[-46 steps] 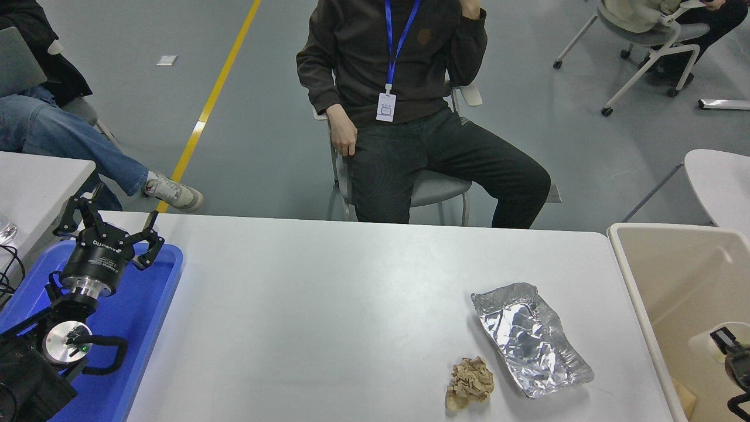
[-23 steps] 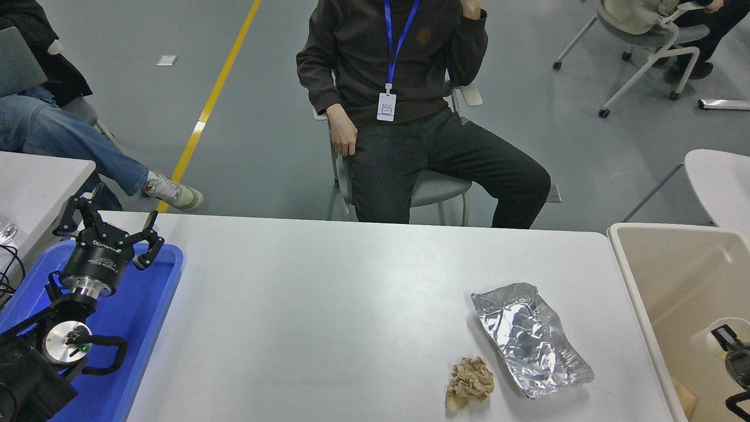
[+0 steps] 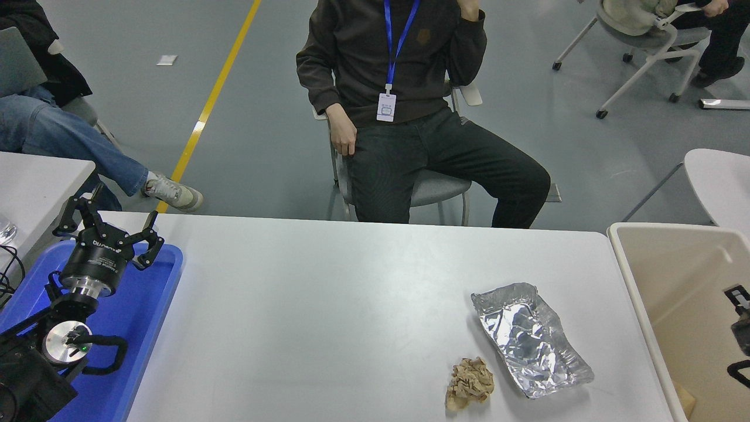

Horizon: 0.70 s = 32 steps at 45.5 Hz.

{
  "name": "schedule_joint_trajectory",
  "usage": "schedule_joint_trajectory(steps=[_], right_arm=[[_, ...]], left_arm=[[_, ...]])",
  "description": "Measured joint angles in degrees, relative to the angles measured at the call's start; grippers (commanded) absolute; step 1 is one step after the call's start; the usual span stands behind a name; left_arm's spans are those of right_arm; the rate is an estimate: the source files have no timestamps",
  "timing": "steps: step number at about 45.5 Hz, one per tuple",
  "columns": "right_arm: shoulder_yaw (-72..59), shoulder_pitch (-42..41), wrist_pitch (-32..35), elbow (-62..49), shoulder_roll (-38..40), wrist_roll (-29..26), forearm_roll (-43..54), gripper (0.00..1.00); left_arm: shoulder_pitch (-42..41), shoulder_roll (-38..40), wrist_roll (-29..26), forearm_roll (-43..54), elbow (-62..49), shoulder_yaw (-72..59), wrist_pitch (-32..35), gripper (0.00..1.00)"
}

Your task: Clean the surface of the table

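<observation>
Left arm parked at near left, wrist angled up and away toward far side. Left gripper (image 3: pixel 109 225) at its tip, fingers spread wide apart, nothing between them. Right arm barely in view at right edge (only dark fragment of right gripper (image 3: pixel 739 328) visible; finger state unreadable).

Table surface (image 3: pixel 328 328): my work area, white-grey, matte.
I see a wide rectangular top w/ rounded far corners, flat, spanning most of the view. On its right-front part lie a crumpled foil sheet (image 3: pixel 530 339) and, just beside it to the left, a tan paper wad (image 3: pixel 469 383); they're not touching.
</observation>
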<state>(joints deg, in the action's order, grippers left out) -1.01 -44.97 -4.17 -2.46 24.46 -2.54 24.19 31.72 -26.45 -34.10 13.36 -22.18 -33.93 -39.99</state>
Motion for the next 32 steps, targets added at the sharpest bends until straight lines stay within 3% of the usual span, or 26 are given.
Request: schedule_joint_trajectory(steps=[18,32], right_arm=[[6.88,-11.61,-0.79,11.69,9.56,0.16,-0.01,0.99],[31.84,-15.51,-1.15,26.27,15.09,0.15,-0.01,0.99]], left_arm=[[0.0,0.0,0.0,0.0,0.01,0.0,0.0,1.0],[0.0,0.0,0.0,0.0,0.0,0.0,0.0,1.0]])
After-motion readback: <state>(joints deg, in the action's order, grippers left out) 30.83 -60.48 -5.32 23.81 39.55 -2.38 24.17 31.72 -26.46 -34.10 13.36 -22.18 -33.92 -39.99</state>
